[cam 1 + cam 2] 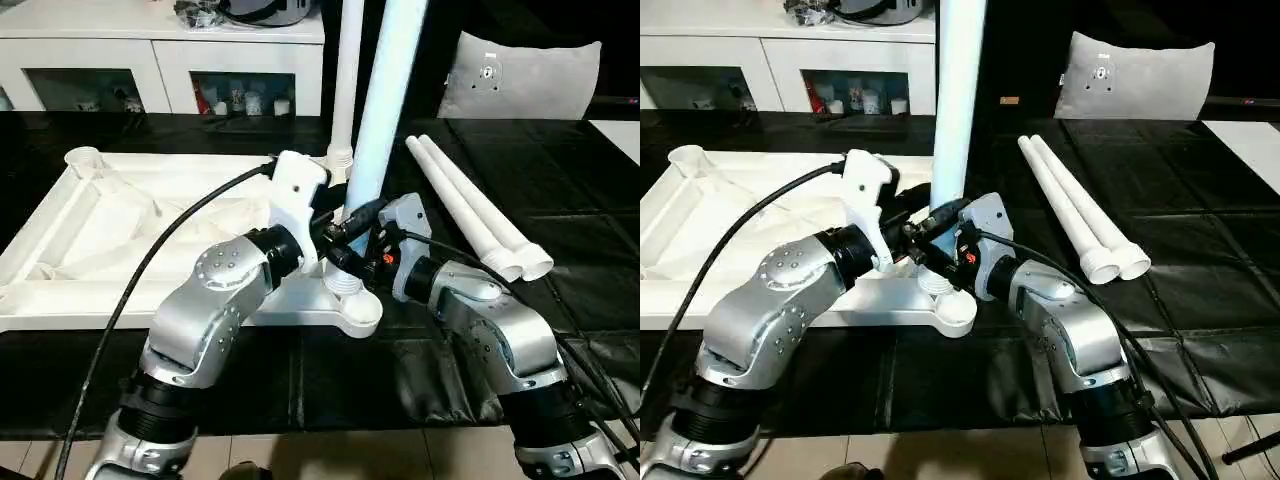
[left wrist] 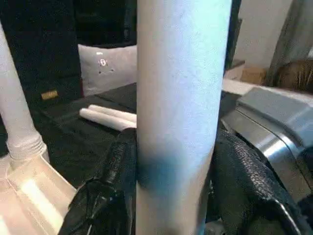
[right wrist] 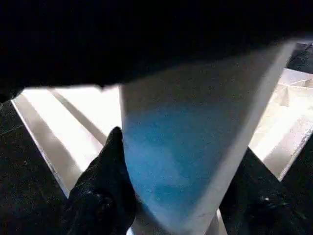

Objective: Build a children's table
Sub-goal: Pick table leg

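Left eye view: leg (image 1: 385, 100) upright, long axis vertical, lower end just above the near right corner socket (image 1: 345, 285) of the upturned tabletop (image 1: 120, 230) on the counter (image 1: 560, 290). Left gripper (image 2: 176, 196) and right gripper (image 3: 171, 196) both clamped on its lower shaft. One leg (image 1: 345, 80) already seated at the far corner; two spare legs (image 1: 475, 215) lie to the right

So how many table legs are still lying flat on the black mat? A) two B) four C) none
A: two legs lie side by side on the mat, one stands in the far socket, and both claws hold another leg upright.
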Available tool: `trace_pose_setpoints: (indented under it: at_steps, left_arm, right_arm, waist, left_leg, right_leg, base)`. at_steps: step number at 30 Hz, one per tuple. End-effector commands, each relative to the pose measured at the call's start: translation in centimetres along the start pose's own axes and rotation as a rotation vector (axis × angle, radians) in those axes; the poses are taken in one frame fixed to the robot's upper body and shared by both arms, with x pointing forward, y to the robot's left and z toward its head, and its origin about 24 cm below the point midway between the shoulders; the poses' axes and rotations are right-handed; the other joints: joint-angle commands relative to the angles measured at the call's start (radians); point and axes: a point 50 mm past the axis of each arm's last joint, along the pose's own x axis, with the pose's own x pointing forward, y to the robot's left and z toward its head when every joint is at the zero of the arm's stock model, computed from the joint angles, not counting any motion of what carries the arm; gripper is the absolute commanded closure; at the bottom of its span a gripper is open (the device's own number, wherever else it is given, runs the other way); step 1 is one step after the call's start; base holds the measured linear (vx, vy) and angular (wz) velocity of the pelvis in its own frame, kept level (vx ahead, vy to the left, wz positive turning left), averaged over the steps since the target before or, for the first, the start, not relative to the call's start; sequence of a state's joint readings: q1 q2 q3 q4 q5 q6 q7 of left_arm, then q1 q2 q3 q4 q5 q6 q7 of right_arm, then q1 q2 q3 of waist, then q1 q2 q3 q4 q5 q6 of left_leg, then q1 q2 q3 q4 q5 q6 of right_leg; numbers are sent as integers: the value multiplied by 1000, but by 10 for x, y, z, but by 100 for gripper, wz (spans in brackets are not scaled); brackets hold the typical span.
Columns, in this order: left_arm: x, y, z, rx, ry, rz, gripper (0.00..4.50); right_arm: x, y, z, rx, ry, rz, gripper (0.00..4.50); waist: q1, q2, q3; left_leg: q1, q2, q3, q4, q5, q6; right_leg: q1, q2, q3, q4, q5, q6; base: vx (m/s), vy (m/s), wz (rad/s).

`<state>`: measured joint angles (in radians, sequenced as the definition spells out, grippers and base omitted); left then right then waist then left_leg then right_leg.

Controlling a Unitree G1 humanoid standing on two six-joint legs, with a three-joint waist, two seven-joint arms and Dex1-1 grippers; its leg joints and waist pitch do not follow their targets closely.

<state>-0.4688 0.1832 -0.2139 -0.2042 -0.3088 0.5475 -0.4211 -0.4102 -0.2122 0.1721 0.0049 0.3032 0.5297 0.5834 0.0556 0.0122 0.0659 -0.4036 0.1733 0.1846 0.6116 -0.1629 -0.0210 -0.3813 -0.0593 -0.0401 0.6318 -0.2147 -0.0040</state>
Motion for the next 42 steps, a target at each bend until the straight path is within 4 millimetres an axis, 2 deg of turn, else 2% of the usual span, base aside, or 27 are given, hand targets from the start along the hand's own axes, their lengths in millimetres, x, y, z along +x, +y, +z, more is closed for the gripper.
trace_pose_setpoints:
  at_steps: [1,5,9,10,11,13,16,19,22,24,26,31,32,38,42]
  left_arm:
    - [-3,10,-3,-29,26,66,261]
    - [-2,15,1,-208,-34,125,262]
    - [-2,21,3,-230,-36,160,262]
    - [-3,24,3,-207,-24,162,262]
    - [-3,25,3,-203,-21,164,262]
    - [-5,31,4,-202,-11,168,262]
    - [-6,33,8,-214,-13,159,262]
    - [-9,43,18,-306,-21,88,262]
    - [-10,44,19,-331,-23,53,262]
    - [-11,46,21,-346,-31,36,262]
    - [-13,45,28,-409,-54,-67,262]
    - [-13,44,36,-427,-68,-135,262]
    - [-13,43,39,-423,-72,-162,262]
    - [-10,38,46,-387,-55,-244,262]
    - [-8,31,51,-308,-33,-306,262]
  right_arm:
    - [2,4,12,-46,-42,34,259]
    - [3,3,15,-45,-49,29,259]
    - [2,3,20,-9,-78,39,259]
    - [2,2,23,14,-93,49,224]
    - [2,2,24,23,-97,52,224]
    - [0,1,27,47,-108,67,186]
    - [-2,0,29,61,-114,77,156]
    - [-25,-6,47,147,-178,202,139]
    - [-33,-9,52,187,-183,232,112]
    - [-38,-11,55,220,-190,251,101]
    - [-52,-20,62,240,-183,279,80]
    - [-58,-23,64,222,-140,291,36]
    - [-60,-24,64,222,-129,294,31]
    - [-62,-22,66,212,-62,346,28]
    - [-54,-20,61,174,-13,352,28]
  waist:
    - [-4,-13,-72]
    - [-4,-15,-73]
    - [-4,-16,-73]
    - [-5,-14,-73]
    - [-5,-15,-73]
    - [-5,-12,-73]
    - [-5,-13,-73]
    - [1,-9,-77]
    - [7,-10,-78]
    - [7,-8,-77]
    - [11,-7,-78]
    - [10,-9,-77]
    - [11,-6,-77]
    - [10,-8,-78]
    - [12,-9,-78]
  left_leg:
    - [32,53,-22,-71,-184,-24]
    - [29,51,-20,-68,-177,-24]
    - [30,51,-22,-68,-178,-12]
    - [30,52,-23,-69,-176,-11]
    - [30,51,-23,-70,-178,-10]
    - [32,50,-22,-69,-179,-13]
    - [31,51,-23,-70,-178,-17]
    - [34,49,-23,-66,-155,-7]
    - [35,48,-22,-65,-136,1]
    - [34,47,-20,-65,-138,0]
    - [34,45,-20,-63,-143,-5]
    - [34,47,-20,-65,-154,-16]
    - [34,46,-21,-64,-149,-16]
    - [33,47,-21,-63,-141,-12]
    - [33,49,-22,-63,-141,-14]
  right_leg:
    - [28,-74,44,-82,-185,-154]
    - [32,-74,44,-81,-174,-170]
    - [30,-73,43,-84,-182,-166]
    - [30,-73,43,-82,-177,-162]
    - [30,-72,43,-83,-176,-162]
    - [29,-71,44,-83,-174,-162]
    - [31,-72,43,-83,-166,-158]
    - [34,-70,42,-77,-127,-168]
    - [35,-70,40,-74,-95,-185]
    - [34,-71,40,-75,-102,-193]
    - [36,-73,40,-77,-118,-201]
    - [38,-73,39,-80,-147,-196]
    - [37,-74,39,-80,-150,-197]
    - [40,-73,39,-78,-131,-204]
    - [38,-74,39,-77,-134,-208]
  base:
    - [0,0,0]
    - [0,0,0]
    - [0,0,0]
    - [0,0,0]
    - [0,0,0]
    - [0,0,0]
    - [0,0,0]
    - [0,0,0]
    - [0,0,0]
    - [0,0,0]
    - [0,0,0]
    - [0,0,0]
    - [0,0,0]
    - [0,0,0]
    - [0,0,0]
